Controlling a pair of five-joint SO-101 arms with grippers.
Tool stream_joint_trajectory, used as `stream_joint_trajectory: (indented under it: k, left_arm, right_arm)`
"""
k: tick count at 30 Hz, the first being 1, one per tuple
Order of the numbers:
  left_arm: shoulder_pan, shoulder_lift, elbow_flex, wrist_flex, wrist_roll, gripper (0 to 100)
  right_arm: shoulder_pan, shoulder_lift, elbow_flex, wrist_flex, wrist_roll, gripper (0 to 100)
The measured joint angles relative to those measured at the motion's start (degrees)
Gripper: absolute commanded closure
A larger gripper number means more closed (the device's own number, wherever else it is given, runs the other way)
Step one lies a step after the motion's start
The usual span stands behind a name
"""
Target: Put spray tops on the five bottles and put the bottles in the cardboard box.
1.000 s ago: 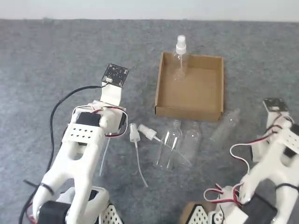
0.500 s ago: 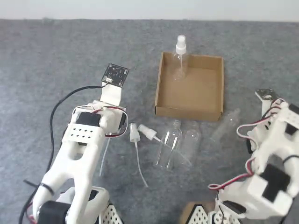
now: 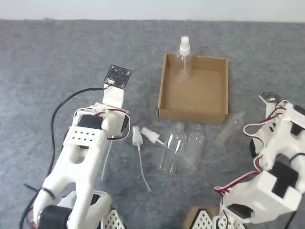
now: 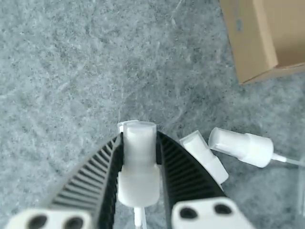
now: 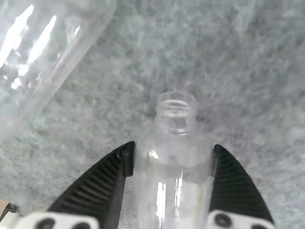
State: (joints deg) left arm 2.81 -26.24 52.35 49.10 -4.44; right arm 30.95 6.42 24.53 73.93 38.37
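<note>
The left gripper (image 4: 138, 138) is clamped on a spray top (image 4: 137, 183), its jaws flat against the collar and the nozzle head poking out past the fingertips. Holding it by the collar probably keeps the thin dip tube free to go into a bottle neck. The right gripper (image 5: 172, 148) is still part open around an open bottle (image 5: 175, 114), with the jaws on either side of its shoulders and the bare threaded neck sticking out beyond the tips. A grip there likely leaves the mouth exposed for the top. Two loose spray tops (image 4: 240, 145) lie on the bench (image 3: 57, 57) just beside the left gripper's tips, within easy reach for later bottles. Ahead of that gripper sits the cardboard box (image 3: 190, 114), with one capped bottle (image 3: 183, 62) standing upright at its far side, so one of five looks done. Three lying bottles (image 3: 172, 150) rest uncapped between the two grippers, one of them nearest the right gripper. The held top and that bottle are well apart, so the next step is probably to grip the bottle and bring them together.
</note>
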Motion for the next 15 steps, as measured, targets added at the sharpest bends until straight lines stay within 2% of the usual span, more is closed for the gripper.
stream_joint_trajectory:
  k: [5,9,15]
  left_arm:
    - [0.0,0.0,0.0,0.0,0.0,99]
    - [0.0,0.0,0.0,0.0,0.0,99]
    - [0.0,0.0,0.0,0.0,0.0,99]
  right_arm:
    - [0.0,2.2,0.1,-0.4,0.0,70.9]
    - [0.1,2.5,0.1,-0.4,0.0,75.3]
    - [0.1,2.5,0.1,-0.8,0.1,87.9]
